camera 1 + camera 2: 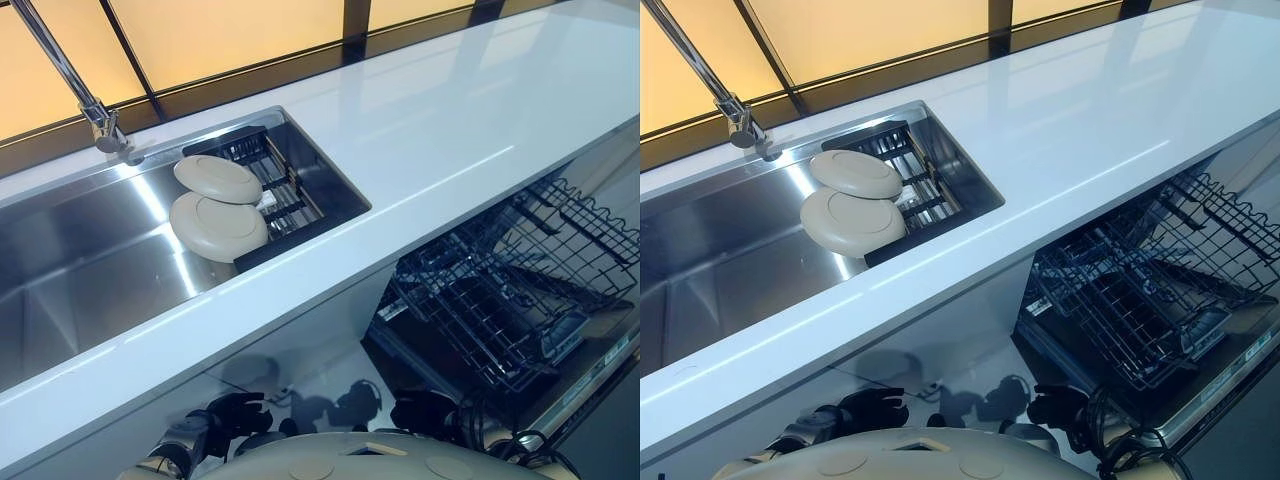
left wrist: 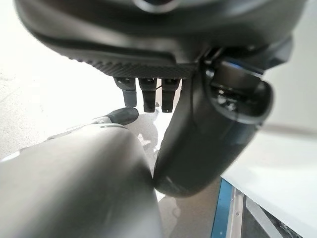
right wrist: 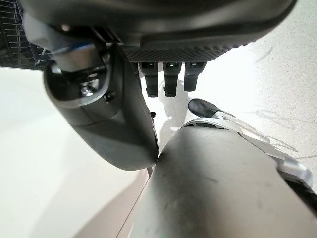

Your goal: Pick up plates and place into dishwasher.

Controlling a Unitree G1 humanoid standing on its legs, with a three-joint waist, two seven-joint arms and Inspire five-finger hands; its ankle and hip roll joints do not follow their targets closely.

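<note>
Plates: two cream round plates lie upside down in the sink, the far plate (image 1: 217, 179) overlapping the rim of the near plate (image 1: 218, 226); both rest partly on the black drying rack (image 1: 268, 185).
Sink: a stainless steel sink (image 1: 90, 262) set in the white countertop (image 1: 440, 130), with a chrome tap (image 1: 70, 80) rising at its back edge.
Dishwasher: open below the countertop on the robot's right, its dark wire dishwasher rack (image 1: 520, 280) pulled out.
Left hand (image 1: 235, 415): hangs low below the counter edge, well apart from the plates; fingers relaxed and straight, holding nothing.
Right hand (image 1: 1060, 410): low near the dishwasher rack; fingers straight and loose, holding nothing.
</note>
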